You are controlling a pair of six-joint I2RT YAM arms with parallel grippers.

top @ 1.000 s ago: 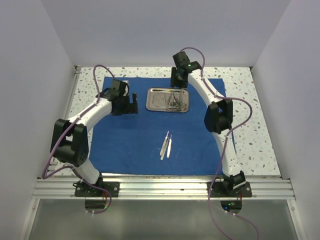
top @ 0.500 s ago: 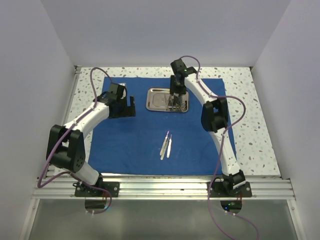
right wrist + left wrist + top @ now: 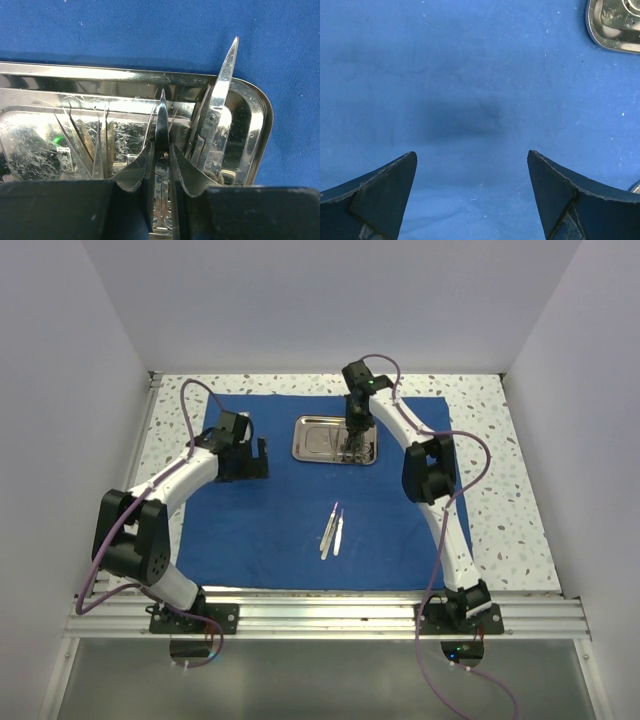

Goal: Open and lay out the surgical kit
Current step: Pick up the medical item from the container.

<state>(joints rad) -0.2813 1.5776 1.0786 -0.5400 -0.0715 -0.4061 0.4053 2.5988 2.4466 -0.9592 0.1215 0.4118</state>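
One blue cloth (image 3: 260,530) lies spread flat on the table. Three thin tools rest side by side on it, nearest the arms. Farther on, the left gripper (image 3: 472,160) hangs over bare cloth, fingers wide apart. At the far side one steel tray (image 3: 300,439) sits on the cloth. The right gripper (image 3: 161,165) is inside it, fingers pinched on a thin steel tool (image 3: 162,120); scissors (image 3: 222,95) lean just beside. A second ago that gripper stood higher with its fingers wider; the three thin tools have not moved.
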